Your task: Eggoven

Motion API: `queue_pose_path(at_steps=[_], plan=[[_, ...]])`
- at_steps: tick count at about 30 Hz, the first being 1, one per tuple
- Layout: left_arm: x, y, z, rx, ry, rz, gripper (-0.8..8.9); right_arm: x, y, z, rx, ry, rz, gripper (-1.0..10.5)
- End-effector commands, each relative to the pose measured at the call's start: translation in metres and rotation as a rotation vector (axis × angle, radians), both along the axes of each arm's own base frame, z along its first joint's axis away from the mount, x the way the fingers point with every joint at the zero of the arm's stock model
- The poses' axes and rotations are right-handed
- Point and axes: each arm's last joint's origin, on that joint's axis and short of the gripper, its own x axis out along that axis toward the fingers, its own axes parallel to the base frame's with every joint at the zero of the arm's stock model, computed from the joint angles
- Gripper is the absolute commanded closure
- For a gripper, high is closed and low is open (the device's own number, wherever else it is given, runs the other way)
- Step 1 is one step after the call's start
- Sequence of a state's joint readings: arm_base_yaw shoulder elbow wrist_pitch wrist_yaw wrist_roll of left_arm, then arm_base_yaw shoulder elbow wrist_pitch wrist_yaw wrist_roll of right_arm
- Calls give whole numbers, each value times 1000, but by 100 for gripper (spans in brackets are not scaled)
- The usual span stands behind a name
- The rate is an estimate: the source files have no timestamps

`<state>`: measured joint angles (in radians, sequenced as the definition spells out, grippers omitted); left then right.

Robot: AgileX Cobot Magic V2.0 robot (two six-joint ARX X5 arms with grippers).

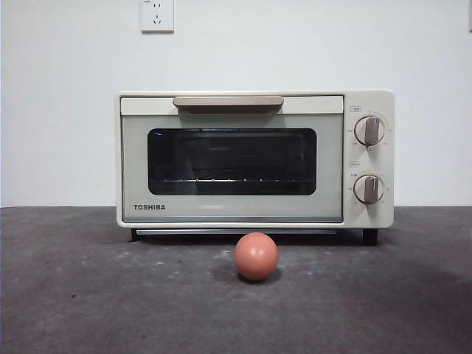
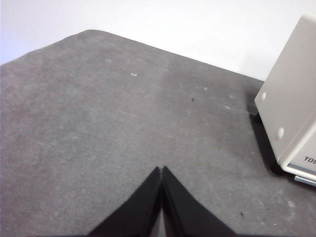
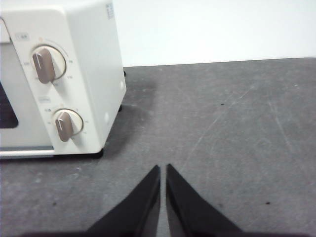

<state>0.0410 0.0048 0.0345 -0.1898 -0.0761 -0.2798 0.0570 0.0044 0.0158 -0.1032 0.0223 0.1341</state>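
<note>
A cream TOSHIBA toaster oven [image 1: 254,158] stands at the middle of the dark table, its door closed, with a tan handle [image 1: 228,102] along the top and two knobs [image 1: 369,130] on the right. A smooth reddish-brown egg [image 1: 256,256] rests on the table just in front of the door. Neither arm shows in the front view. My left gripper [image 2: 161,170] is shut and empty over bare table left of the oven [image 2: 291,108]. My right gripper [image 3: 163,169] is shut and empty to the right of the oven [image 3: 64,79]. The egg is out of both wrist views.
The grey table mat [image 1: 88,295] spreads wide on both sides of the oven. A white wall with a power socket [image 1: 157,15] stands behind it. The mat's far edge [image 2: 148,44] shows in the left wrist view.
</note>
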Motion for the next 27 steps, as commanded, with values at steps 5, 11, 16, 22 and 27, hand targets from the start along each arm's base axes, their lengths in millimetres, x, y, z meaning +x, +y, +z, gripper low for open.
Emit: queue_pose_path(at_steps=[5, 11, 16, 22, 27], plan=[[0, -2, -3, -59, 25, -73, 808, 0, 1, 1, 92, -9, 13, 942], [-3, -6, 10, -167, 10, -196, 808, -3, 2, 11, 250, 13, 66, 942], [-4, -11, 29, -246, 38, -337, 808, -8, 3, 33, 280, 21, 105, 942], [1, -14, 67, -262, 81, -453, 808, -14, 4, 75, 238, 62, 131, 943], [9, -17, 105, -214, 147, -598, 808, -15, 6, 113, 178, 157, 221, 943]])
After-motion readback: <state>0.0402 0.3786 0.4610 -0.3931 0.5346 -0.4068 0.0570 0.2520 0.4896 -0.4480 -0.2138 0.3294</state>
